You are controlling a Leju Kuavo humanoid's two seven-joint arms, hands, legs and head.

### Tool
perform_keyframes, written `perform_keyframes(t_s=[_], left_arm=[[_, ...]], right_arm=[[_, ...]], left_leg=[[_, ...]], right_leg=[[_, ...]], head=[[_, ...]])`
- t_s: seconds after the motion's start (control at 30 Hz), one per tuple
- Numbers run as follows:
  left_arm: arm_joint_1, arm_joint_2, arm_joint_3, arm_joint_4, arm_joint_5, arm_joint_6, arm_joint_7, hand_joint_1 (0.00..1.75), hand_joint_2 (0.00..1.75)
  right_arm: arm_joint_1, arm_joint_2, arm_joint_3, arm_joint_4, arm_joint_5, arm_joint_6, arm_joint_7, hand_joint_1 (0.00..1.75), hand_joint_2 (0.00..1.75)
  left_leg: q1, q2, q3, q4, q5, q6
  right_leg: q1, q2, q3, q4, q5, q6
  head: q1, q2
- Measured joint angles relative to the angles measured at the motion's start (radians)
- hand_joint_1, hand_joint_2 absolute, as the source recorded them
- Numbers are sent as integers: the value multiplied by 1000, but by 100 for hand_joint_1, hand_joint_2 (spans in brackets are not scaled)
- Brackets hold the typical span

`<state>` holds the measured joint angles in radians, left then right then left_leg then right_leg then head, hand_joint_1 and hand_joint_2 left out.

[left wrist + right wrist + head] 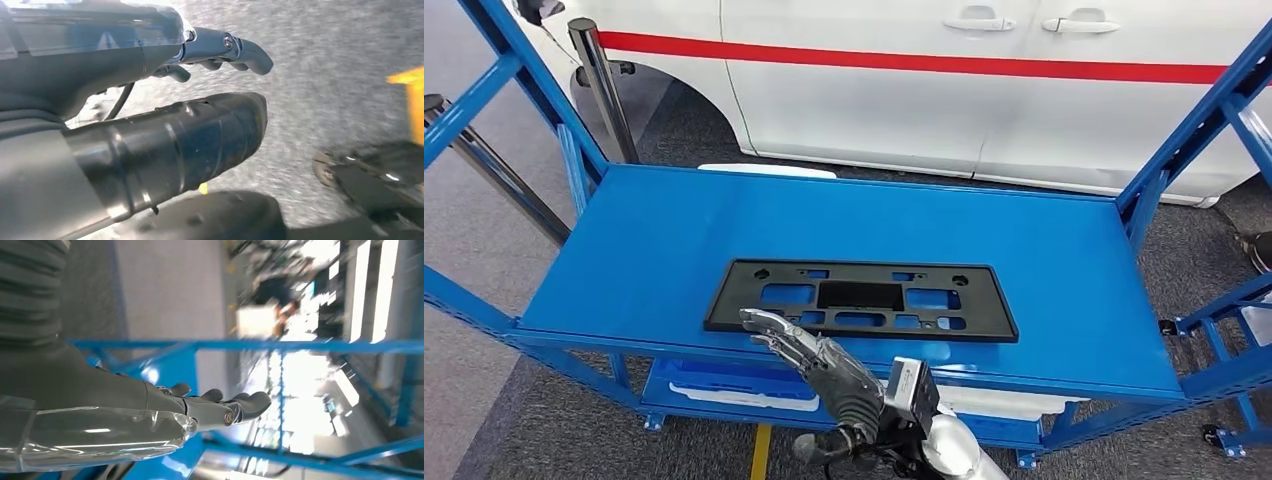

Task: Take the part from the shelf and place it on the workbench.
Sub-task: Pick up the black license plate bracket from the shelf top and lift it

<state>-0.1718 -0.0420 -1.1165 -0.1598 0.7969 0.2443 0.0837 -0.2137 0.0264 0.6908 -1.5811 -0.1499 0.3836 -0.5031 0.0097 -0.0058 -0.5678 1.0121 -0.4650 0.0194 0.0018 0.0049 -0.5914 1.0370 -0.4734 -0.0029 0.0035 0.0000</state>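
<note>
Part: black plate frame (861, 299) – lies flat on blue shelf (1064, 250).
R hand (809, 353): fingers spread, empty – tips over part's near edge.
L hand (150, 100): empty, fingers apart.

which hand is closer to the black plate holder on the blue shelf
The right. The right hand reaches over the shelf's front edge, its fingertips at the black part's near left edge. The left hand hangs over the grey floor, away from it, holding nothing.
</note>
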Motion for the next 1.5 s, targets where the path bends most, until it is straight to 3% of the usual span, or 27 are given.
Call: perform_keyframes(t_s=[0.07,0.13,0.17,0.2,0.23,0.3,0.37,0.53,0.6,0.67,0.7,0.73,0.77,0.83,0.9,1.2,1.3,1.33,1.37,1.43,1.47,1.5], left_arm=[[1,0,-1,0,6,1,-1,0,0],[2,1,-2,0,11,2,-4,0,0],[4,1,-3,0,14,2,-5,0,0],[5,1,-4,0,16,2,-6,0,0],[7,1,-4,0,17,2,-6,0,0],[9,1,-6,0,19,2,-8,0,0],[8,1,-8,0,21,3,-9,0,0],[7,3,-10,0,26,3,-9,0,0],[6,4,-12,0,27,3,-7,0,0],[6,5,-15,0,27,2,-5,0,0],[7,5,-17,0,27,1,-3,0,0],[7,5,-18,0,27,1,-2,0,0],[7,5,-19,0,27,1,-2,0,0],[6,7,-20,0,27,1,-1,0,0],[4,10,-24,1,27,1,0,0,0],[1,11,-29,1,27,1,0,0,0],[2,10,-31,1,27,1,0,0,0],[1,10,-32,1,28,1,0,0,0],[1,10,-33,1,29,1,2,0,0],[-2,10,-36,1,34,4,4,0,0],[-3,10,-37,1,37,6,6,0,0],[-4,10,-38,1,38,9,6,0,0]], right_arm=[[-3,-1,1,2,75,-77,12,0,175],[-5,-2,4,8,163,-163,23,0,175],[-5,-3,8,11,206,-205,28,0,175],[-6,-4,12,14,244,-242,32,0,175],[-7,-5,17,17,275,-277,36,0,175],[-14,-7,29,19,322,-338,43,0,175],[-25,-8,42,20,355,-386,51,0,175],[-46,-11,67,23,441,-465,78,0,175],[-57,-11,77,26,497,-506,91,0,175],[-62,-12,86,31,553,-544,105,0,175],[-63,-12,90,34,571,-556,111,0,175],[-63,-12,94,37,584,-564,116,0,175],[-64,-13,97,38,592,-568,118,0,175],[-67,-13,102,40,597,-572,120,0,175],[-70,-13,105,40,598,-574,121,0,175],[-72,-13,106,41,598,-576,121,0,175],[-73,-13,106,41,606,-582,123,0,175],[-76,-14,107,42,618,-587,131,0,175],[-80,-19,112,47,656,-594,158,0,175],[-99,-35,127,73,770,-613,248,0,175],[-109,-42,135,90,824,-619,292,0,175],[-117,-46,140,104,856,-623,321,0,175]], left_leg=[[6,2,7,-10,5,10],[6,2,8,-11,4,16],[6,2,8,-10,3,16],[6,2,9,-9,1,16],[6,1,12,-9,-1,15],[7,-1,19,-5,-9,9],[4,-2,20,0,-17,-1],[5,0,15,17,-38,-28],[7,1,-25,106,-88,-35],[7,1,-95,244,-142,-38],[7,1,-121,287,-148,-37],[6,1,-129,293,-134,-36],[6,1,-117,256,-100,-32],[2,0,-58,118,-22,-19],[-4,0,-19,27,8,-8],[-8,0,-15,13,4,-5],[-3,0,-12,4,9,2],[0,1,-9,-2,12,7],[3,2,-6,-7,15,11],[3,1,-4,-5,12,12],[1,0,-5,0,9,8],[0,0,-5,3,6,3]], right_leg=[[-1,0,-30,67,-41,10],[-5,0,-95,199,-99,18],[-8,-1,-124,252,-113,21],[-11,-1,-139,273,-109,23],[-13,-2,-133,254,-85,24],[-17,-4,-76,126,-13,22],[-15,-4,-27,22,21,17],[-12,0,-15,-3,18,-9],[-14,-3,-10,-7,18,-19],[-11,-4,-9,-7,15,-25],[-9,-4,-7,-7,14,-26],[-7,-4,-5,-6,13,-28],[-5,-2,-1,-6,11,-29],[-2,0,8,-6,5,-27],[1,1,9,-4,2,-20],[1,0,6,-5,3,-13],[1,-1,8,-6,2,-3],[0,-2,-8,31,-22,3],[-3,-2,-44,106,-53,10],[-11,-3,-54,121,-47,17],[-12,-4,-40,83,-21,16],[-11,-3,-8,11,10,12]], head=[[0,0],[1,0],[1,0],[1,0],[1,0],[1,0],[1,0],[0,0],[0,0],[0,0],[0,0],[0,0],[0,0],[0,0],[0,0],[1,0],[0,0],[1,0],[1,0],[1,0],[1,0],[1,0]])
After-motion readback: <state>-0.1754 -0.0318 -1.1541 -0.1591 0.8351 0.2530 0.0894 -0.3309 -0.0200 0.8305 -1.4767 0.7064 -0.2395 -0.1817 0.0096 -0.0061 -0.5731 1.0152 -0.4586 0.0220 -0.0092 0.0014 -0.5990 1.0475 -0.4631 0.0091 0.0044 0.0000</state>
